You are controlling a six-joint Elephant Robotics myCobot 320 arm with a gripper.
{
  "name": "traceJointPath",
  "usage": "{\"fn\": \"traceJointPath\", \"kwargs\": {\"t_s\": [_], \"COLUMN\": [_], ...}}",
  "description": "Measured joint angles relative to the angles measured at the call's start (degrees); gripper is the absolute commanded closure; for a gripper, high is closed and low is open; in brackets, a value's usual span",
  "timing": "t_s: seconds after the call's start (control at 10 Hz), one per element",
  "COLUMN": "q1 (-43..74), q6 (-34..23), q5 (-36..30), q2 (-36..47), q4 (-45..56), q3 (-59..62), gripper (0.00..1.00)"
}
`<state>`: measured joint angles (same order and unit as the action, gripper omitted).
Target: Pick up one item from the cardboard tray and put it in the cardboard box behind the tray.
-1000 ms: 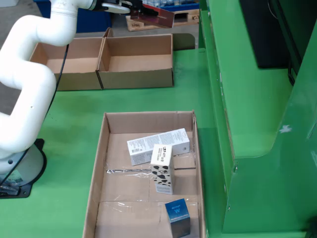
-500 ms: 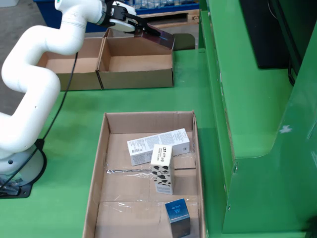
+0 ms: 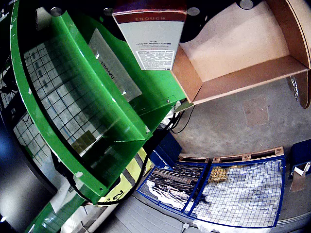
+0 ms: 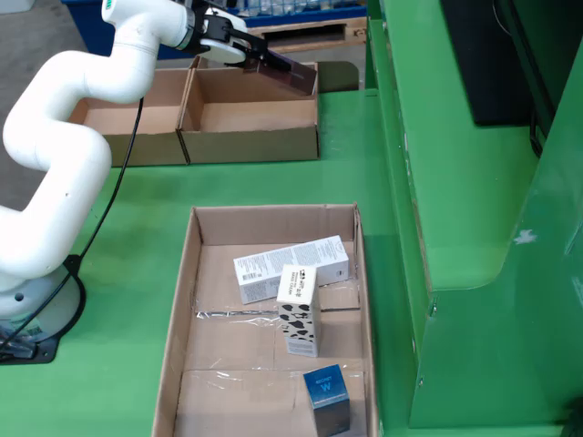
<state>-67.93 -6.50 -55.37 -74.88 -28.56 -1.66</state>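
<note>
Cardboard box (image 4: 250,123), taken as the landmark, stands at the far end of the green table (image 4: 118,209) in the fixed view, with a second box (image 4: 132,118) touching its left wall. The gripper (image 4: 264,62) hangs over the landmark box's right rear part, carried there by the white arm (image 4: 73,137).

The item (image 3: 150,34) is a red-topped white carton. In the wrist view it sits clamped directly under the camera, its printed face towards the lens. The jaws themselves show in the fixed view, gripping the carton's end. It is held above the open box interior, apparently so that it will fall clear of the walls.

Nearer the fixed camera than the landmark box lies the cardboard tray (image 4: 178,300). It holds a long white carton (image 4: 291,264), a cow-patterned carton (image 4: 298,309) and a blue-topped box (image 4: 326,393).

The wrist view alone shows the label and the box's inner corner (image 3: 233,58) beside it. The fixed view alone shows the tray, its remaining contents, and the arm's reach. There the held carton shows only as a dark sliver.
</note>
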Motion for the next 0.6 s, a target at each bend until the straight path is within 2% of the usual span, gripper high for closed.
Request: {"fn": "traceJointPath", "kwargs": {"t_s": [0.6], "q1": [0.5], "q6": [0.3], "q5": [0.0], "q2": [0.0], "q4": [0.0], "q3": [0.0], "gripper": [1.00]}}
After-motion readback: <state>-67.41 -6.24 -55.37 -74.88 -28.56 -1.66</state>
